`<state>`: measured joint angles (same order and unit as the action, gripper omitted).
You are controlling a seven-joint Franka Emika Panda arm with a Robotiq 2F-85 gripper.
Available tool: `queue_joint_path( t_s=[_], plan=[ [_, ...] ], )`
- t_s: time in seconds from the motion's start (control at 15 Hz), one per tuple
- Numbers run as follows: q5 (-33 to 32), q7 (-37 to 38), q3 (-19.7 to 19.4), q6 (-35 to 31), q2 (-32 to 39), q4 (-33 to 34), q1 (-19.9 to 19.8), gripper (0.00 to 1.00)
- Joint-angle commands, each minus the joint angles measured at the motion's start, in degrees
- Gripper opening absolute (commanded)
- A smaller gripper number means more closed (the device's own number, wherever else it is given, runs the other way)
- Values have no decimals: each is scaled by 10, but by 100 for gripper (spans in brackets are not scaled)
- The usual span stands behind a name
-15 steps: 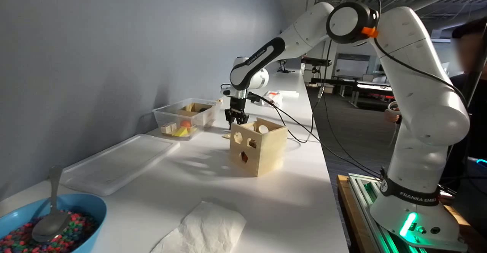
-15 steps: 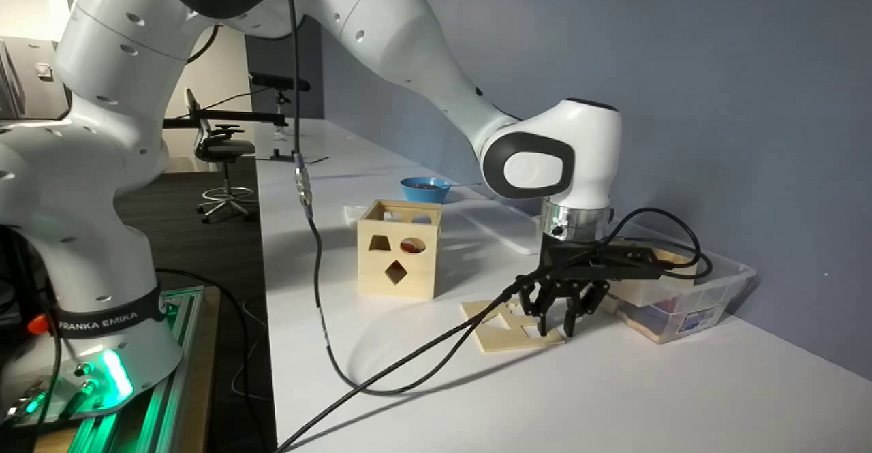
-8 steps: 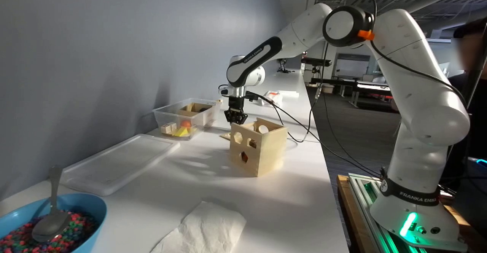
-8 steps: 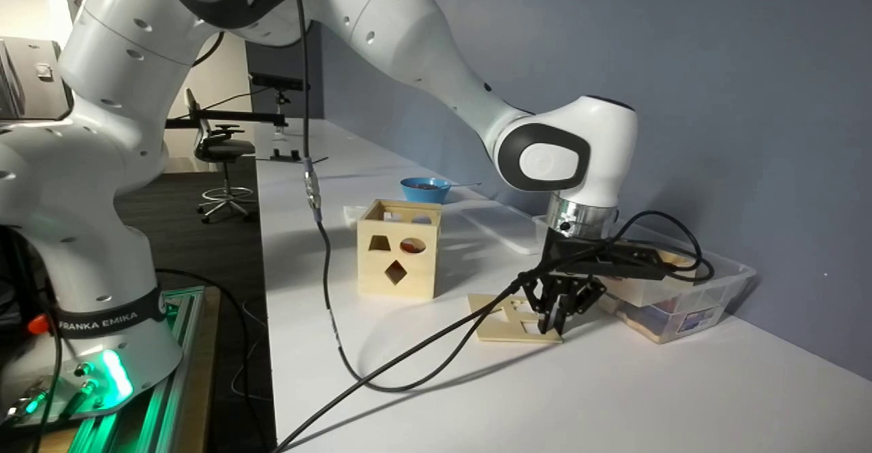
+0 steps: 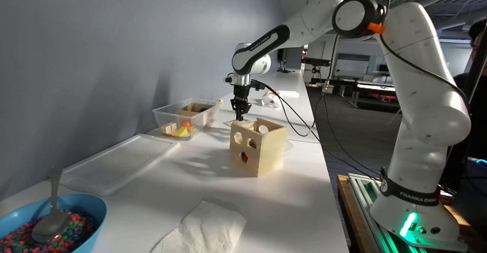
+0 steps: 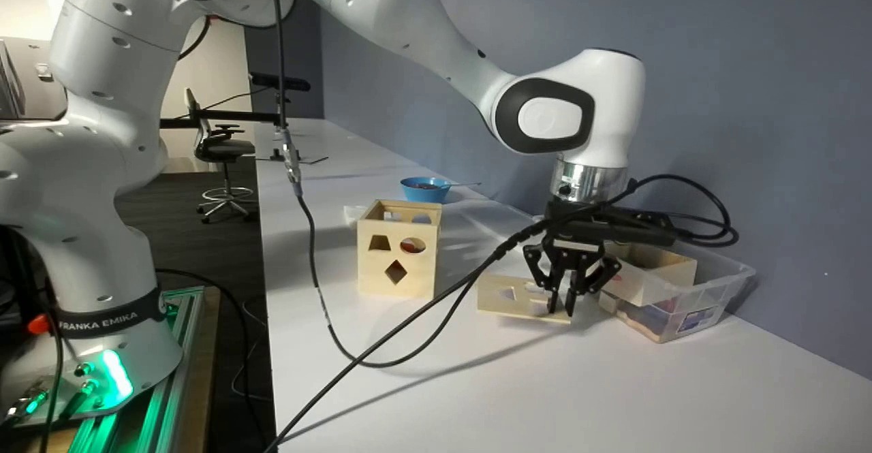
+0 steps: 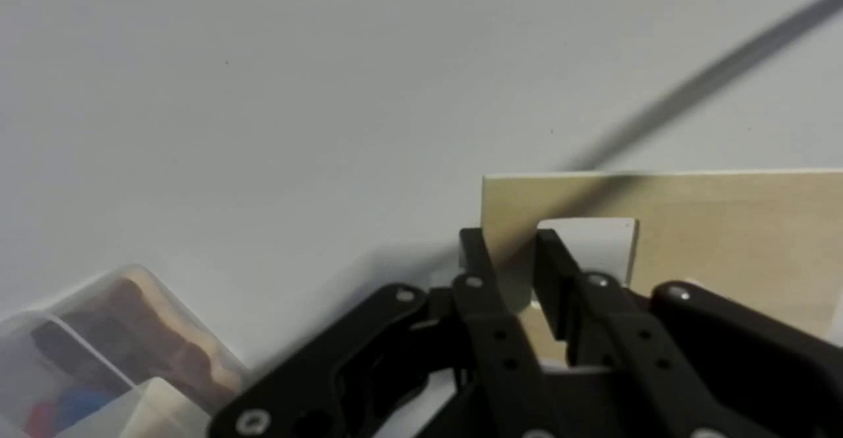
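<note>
1. Between the fingers of the gripper (image 6: 561,308): one edge of a wood panel (image 7: 731,234), pinched. One finger's just outside the edge, the other's down in a cutout.
2. So pretty much all of the panel sticks out to one side of the grip, away from the bin (image 6: 715,295), which is near the gripper's opposite side. Panel looks tilted and at least partly off the table (image 6: 647,398).
3. Long axis? Can't tell, wrist view crops it.
4. Cube (image 6: 417,272) is on the panel's side of the gripper, farther out, not touching.
</note>
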<state>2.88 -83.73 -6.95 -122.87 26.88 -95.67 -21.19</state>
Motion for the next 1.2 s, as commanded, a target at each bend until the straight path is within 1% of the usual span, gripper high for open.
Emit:
queue_joint_path(
  t_s=[0.0, 0.27, 0.53, 0.73, 0.93, 1.0, 1.13],
  plan=[
    [-17, 44, -8, 32, -29, -6, 12, 6],
    [-4, 51, 7, 59, -33, 13, 25, 6],
    [-10, 76, 15, 78, -47, 20, 47, 6],
    [-15, 104, 15, 64, -79, -12, 66, 6],
    [-10, 126, 17, 58, -86, -20, 76, 6],
    [-5, 108, 18, 62, -65, 8, 70, 22],
    [-5, 116, 18, 62, -69, 2, 73, 22]
  ],
)
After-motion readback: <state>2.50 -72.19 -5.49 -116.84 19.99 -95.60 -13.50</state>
